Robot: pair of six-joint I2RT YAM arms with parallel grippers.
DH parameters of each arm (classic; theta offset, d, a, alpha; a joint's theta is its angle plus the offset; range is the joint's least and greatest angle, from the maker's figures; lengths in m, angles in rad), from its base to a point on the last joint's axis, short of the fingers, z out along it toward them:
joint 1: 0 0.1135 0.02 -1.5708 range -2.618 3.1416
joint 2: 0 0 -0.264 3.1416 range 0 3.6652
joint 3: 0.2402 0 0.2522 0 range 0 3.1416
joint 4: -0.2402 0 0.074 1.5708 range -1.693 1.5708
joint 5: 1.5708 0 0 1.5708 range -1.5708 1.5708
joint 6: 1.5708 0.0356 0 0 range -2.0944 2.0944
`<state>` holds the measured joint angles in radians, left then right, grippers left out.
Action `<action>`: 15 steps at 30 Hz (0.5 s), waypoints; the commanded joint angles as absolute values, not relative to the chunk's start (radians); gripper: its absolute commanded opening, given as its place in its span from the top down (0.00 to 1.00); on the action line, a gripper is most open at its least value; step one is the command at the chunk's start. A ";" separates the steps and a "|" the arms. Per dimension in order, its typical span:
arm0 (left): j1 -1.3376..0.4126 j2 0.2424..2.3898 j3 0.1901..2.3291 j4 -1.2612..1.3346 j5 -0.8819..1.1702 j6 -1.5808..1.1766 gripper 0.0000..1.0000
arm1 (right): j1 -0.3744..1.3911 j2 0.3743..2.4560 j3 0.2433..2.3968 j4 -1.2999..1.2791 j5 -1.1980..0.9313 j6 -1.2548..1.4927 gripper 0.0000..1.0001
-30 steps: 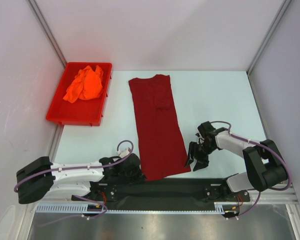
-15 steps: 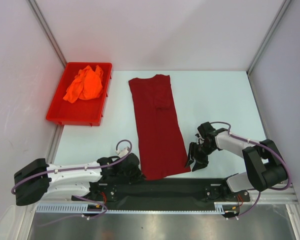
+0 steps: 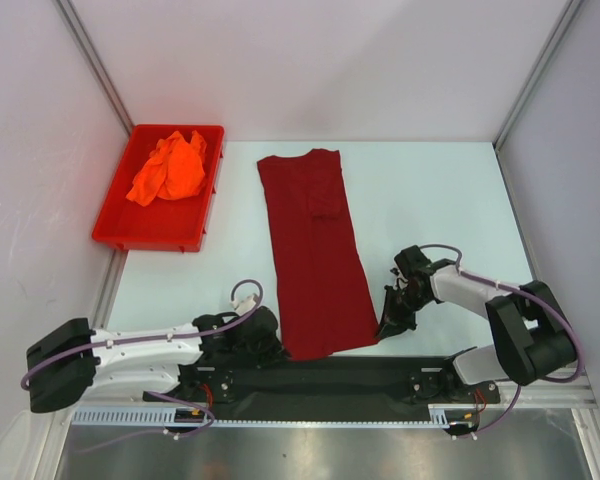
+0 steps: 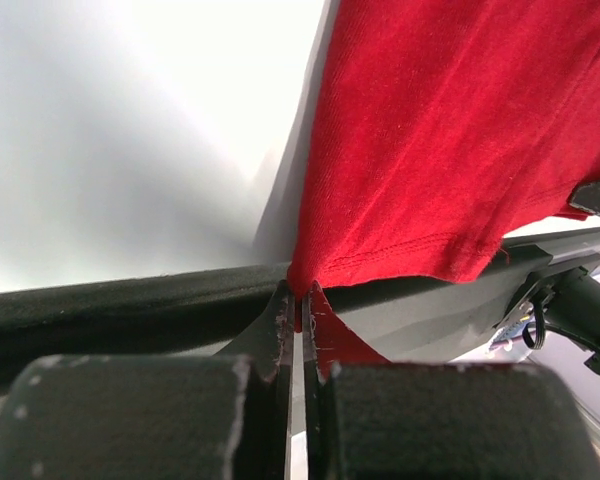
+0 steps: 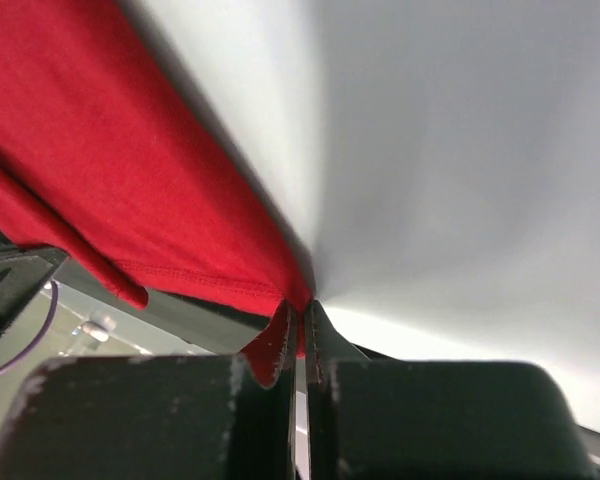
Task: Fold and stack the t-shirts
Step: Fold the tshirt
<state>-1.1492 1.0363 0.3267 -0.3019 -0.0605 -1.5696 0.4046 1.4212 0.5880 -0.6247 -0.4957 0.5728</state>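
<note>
Low at the near edge, the left gripper [image 4: 300, 300] is clamped on the maroon shirt's [image 3: 315, 250] near-left hem corner, the right gripper [image 5: 302, 312] on its near-right one. The shirt stretches lengthwise away from both, flat on the table [image 3: 430, 190], so the hem should probably be carried farward. The orange shirt [image 3: 168, 168] lies crumpled in the bin [image 3: 110, 235], far left.

Robot lab cell, white panel walls [image 3: 320, 60], aluminium frame posts [image 3: 95, 65], pale tabletop [image 3: 430, 190], left arm [image 3: 140, 346] and right arm [image 3: 470, 290] bolted to a black base rail [image 3: 330, 378]
</note>
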 commanded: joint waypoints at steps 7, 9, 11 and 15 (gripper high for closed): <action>-1.146 0.946 0.341 -0.371 -0.109 -1.549 1.00 | 0.439 1.335 0.571 -0.643 -0.463 0.592 1.00; -1.147 0.954 0.345 -0.365 -0.106 -1.539 1.00 | 0.446 1.339 0.569 -0.637 -0.471 0.597 1.00; -1.146 0.974 0.353 -0.350 -0.098 -1.532 1.00 | 0.453 1.328 0.571 -0.630 -0.479 0.610 1.00; -1.150 1.000 0.405 -0.382 -0.098 -1.493 1.00 | 0.460 1.302 0.609 -0.663 -0.479 0.604 1.00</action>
